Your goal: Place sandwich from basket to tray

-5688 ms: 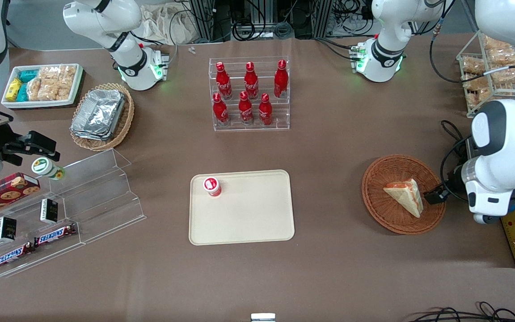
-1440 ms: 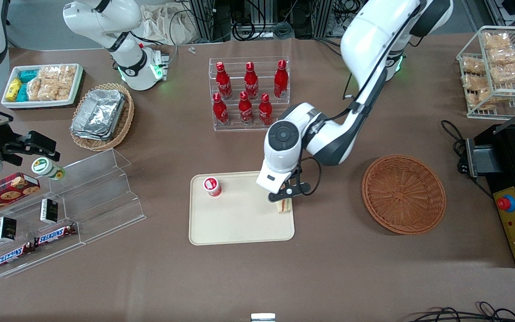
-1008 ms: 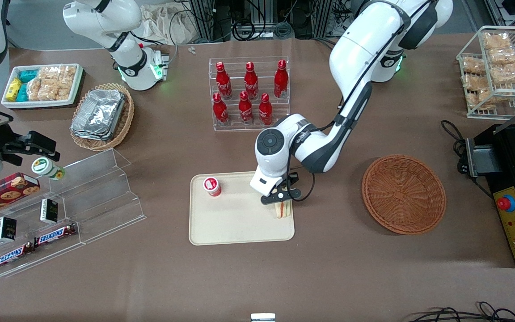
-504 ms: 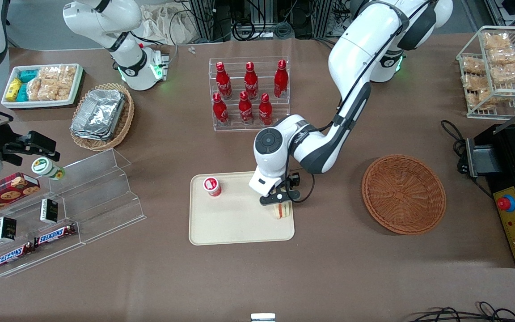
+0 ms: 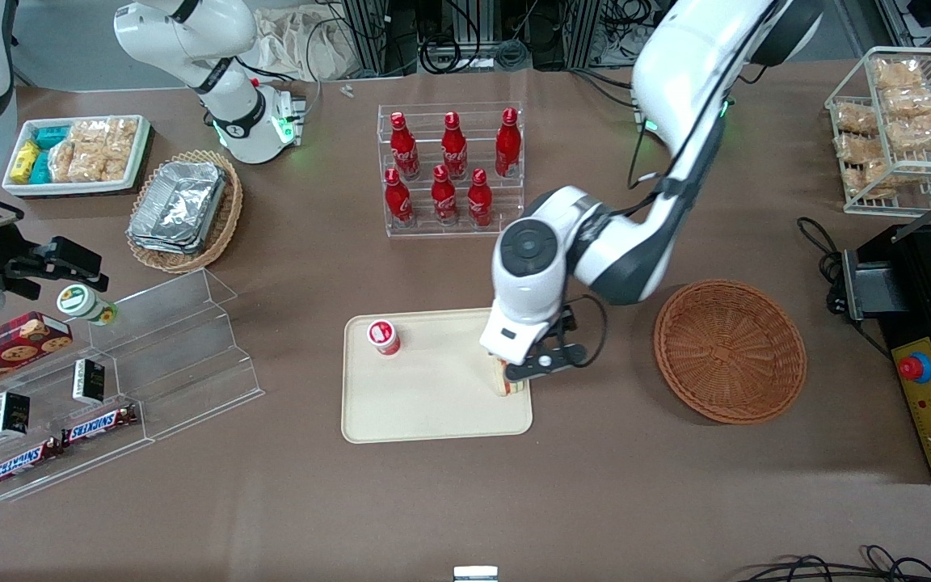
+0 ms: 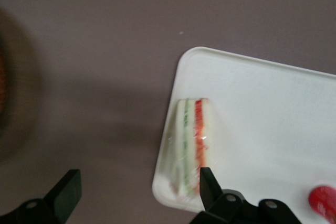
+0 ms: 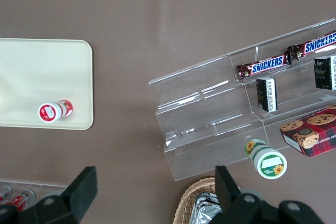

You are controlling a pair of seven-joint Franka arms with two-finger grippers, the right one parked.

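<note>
From the front, the gripper hangs just above the sandwich, which sits on the tray at its edge toward the working arm's end. The basket lies well apart, nothing in it. A red-capped cup stands on the tray too.

From the left wrist, the fingers are spread wide, gripping nothing; the sandwich rests on its side by the tray's corner.

From the right wrist, the tray with the cup shows beside a clear stepped rack.

The claw hangs over the sandwich on the tray, near the basket
</note>
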